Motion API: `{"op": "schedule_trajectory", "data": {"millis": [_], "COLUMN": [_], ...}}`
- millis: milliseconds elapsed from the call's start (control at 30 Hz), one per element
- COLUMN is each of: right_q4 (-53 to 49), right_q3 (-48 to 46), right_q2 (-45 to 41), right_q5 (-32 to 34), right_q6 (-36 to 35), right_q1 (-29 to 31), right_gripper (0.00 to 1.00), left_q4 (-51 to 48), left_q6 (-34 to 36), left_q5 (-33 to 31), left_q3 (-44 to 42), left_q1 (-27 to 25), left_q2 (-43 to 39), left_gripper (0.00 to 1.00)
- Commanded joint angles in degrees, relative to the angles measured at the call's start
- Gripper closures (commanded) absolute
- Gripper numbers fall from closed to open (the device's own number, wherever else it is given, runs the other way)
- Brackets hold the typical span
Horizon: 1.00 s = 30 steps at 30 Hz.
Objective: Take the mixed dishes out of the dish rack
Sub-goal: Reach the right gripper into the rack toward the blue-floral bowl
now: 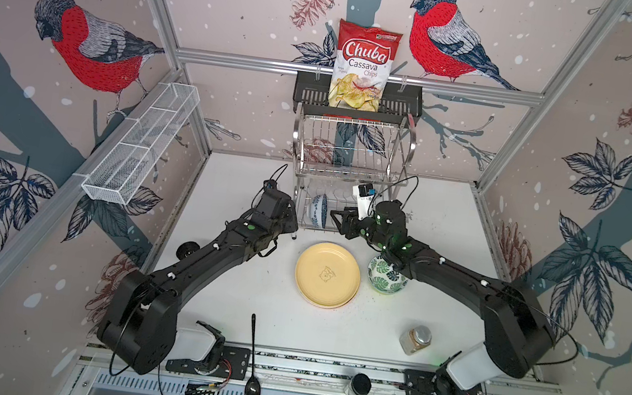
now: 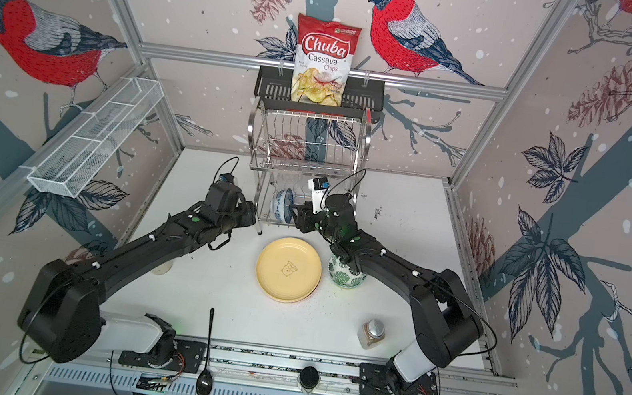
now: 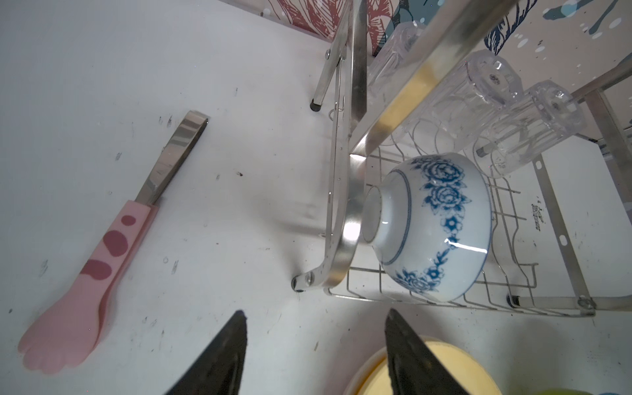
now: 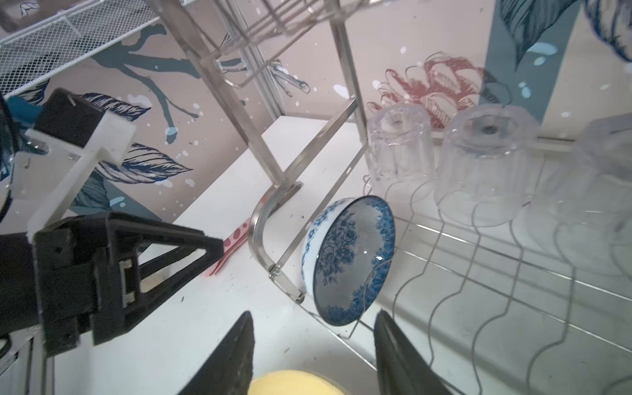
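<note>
The steel dish rack [image 1: 352,122] [image 2: 311,112] stands at the back of the table in both top views. On its lower tier a blue-white bowl [image 1: 318,215] [image 3: 434,225] [image 4: 349,260] rests on its side. Behind it stand three clear tumblers [image 4: 398,147], upside down. A yellow plate [image 1: 327,274] and a green-leaf bowl [image 1: 385,275] sit on the table in front. My left gripper [image 1: 294,224] [image 3: 314,313] is open just left of the rack's front corner. My right gripper [image 1: 337,220] [image 4: 314,313] is open facing the bowl's rim. Neither holds anything.
Pink cat-paw tongs [image 3: 85,273] lie on the table left of the rack. Two lidded spice jars [image 1: 415,339] [image 1: 359,387] and a black spoon [image 1: 253,362] are near the front edge. A chips bag [image 1: 362,66] sits in the black shelf. A white mesh basket [image 1: 141,144] hangs on the left wall.
</note>
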Motion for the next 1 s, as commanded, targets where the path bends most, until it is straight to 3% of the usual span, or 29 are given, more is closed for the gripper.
{"op": "schedule_trajectory", "data": {"millis": [0,133,233,300,700,967], "right_q4": [3.47,3.24,3.75,3.66,2.84,2.7], "right_q3": [1.73,2.73,3.09,3.52,3.6,-0.25], "right_q2": [1.29,2.47,3.4,4.28,3.99,-1.16], "right_q5": [-2.26,-2.73,-3.1,-3.27,-2.72,0.02], "right_q6": [1.59,1.68,1.91,2.21,3.35,3.64], "right_q1": [-0.15,-0.28,-0.34,-0.45,-0.59,-0.5], "right_gripper": [0.43,0.43,0.43,0.44,0.44,0.42], "left_q4": [6.34,6.44,5.54,5.07,5.95,8.44], "left_q6": [1.58,0.97,-0.37,-0.47,-0.99,-1.19], "left_q5": [-2.71,-2.58,-3.28,-3.26,-0.64,-0.62], "left_q3": [0.49,2.24,3.22,3.54,-0.5,-8.08], "left_q1": [0.05,0.1,0.12,0.1,0.1,0.1], "left_q2": [1.88,4.92,6.47,7.07,1.1,-9.1], "left_gripper": [0.37,0.43,0.56,0.58,0.58,0.44]}}
